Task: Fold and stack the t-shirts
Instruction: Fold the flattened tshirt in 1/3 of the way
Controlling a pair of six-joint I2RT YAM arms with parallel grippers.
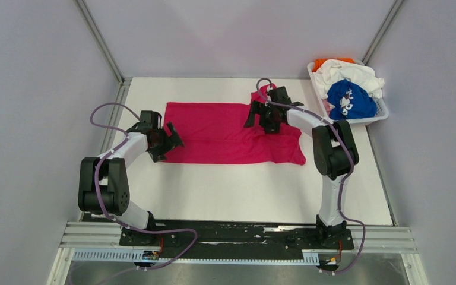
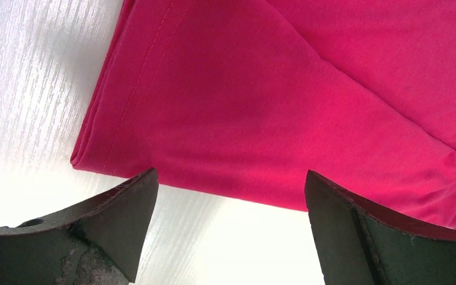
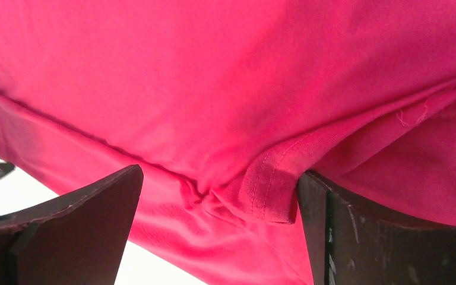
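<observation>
Top view: pink t-shirt (image 1: 225, 133) flat on the worktop (image 1: 243, 190), my left fingers (image 1: 172, 141) at its edge, right fingers (image 1: 251, 117) over its other end. Left wrist: spread wide, empty, hem corner (image 2: 80, 160) just ahead. Right wrist: wide too, stitched fold (image 3: 267, 190) between them, unpinched. One side already folded over, I reckon; both must close on cloth next.

White basket (image 1: 363, 123) on white table (image 1: 243, 190)

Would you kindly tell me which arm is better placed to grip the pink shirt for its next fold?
Probably the right: the right pincer, open, has a stitched fold of the pink shirt bunched between its fingers. The left pincer, also open, only faces the shirt's flat edge.
</observation>
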